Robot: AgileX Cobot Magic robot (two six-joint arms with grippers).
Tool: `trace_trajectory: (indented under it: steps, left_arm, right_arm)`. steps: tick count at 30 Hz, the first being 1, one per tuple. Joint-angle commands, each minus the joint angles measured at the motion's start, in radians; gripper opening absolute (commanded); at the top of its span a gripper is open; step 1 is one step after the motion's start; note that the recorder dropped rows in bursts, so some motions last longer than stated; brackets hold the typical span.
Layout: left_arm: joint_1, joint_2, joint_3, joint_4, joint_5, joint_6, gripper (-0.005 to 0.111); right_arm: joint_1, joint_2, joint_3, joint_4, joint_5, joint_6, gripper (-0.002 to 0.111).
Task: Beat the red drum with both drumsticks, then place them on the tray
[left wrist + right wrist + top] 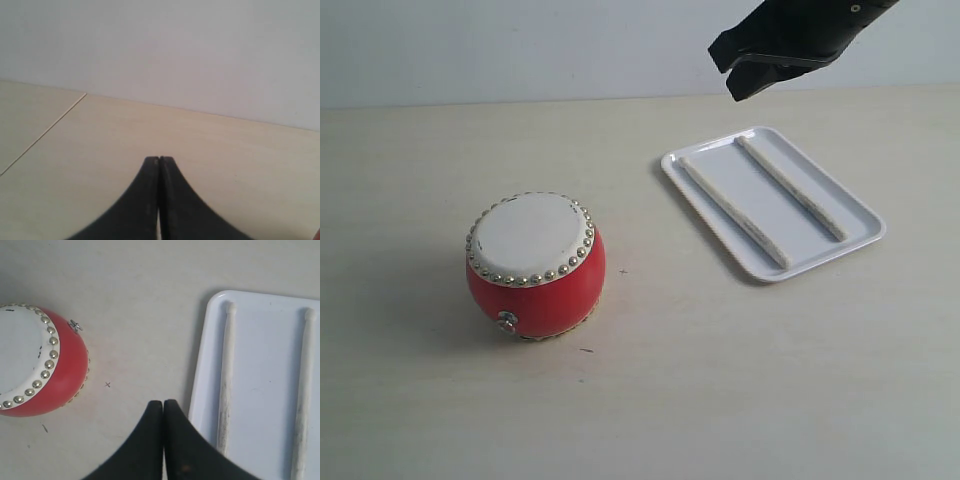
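The red drum stands on the table at the left, cream skin up, ringed by brass studs. At the right lies the white tray with both drumsticks on it, side by side: one nearer the drum, the other farther. My right gripper hangs shut and empty, high above the tray's far end. My left gripper is shut and empty over bare table; it is outside the exterior view.
The pale wooden tabletop runs back to a light wall. A thin seam crosses the table in the left wrist view. A small pencil cross marks the table between drum and tray.
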Motion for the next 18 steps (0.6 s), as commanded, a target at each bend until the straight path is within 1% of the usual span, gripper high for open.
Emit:
trace_trajectory:
  steps: [1,5,18]
  left_arm:
    - [0.002,-0.011,0.005,-0.015,0.003,-0.02,0.0]
    - [0.002,-0.061,0.039,0.004,0.003,-0.015,0.0]
    - [0.002,-0.261,0.208,0.044,0.003,-0.009,0.0]
  right_arm:
    - [-0.001,-0.011,0.001,0.0,-0.01,-0.009,0.0]
    - [-0.001,-0.011,0.001,0.0,-0.01,-0.009,0.0]
    - [-0.001,-0.011,0.001,0.0,-0.01,-0.009,0.0]
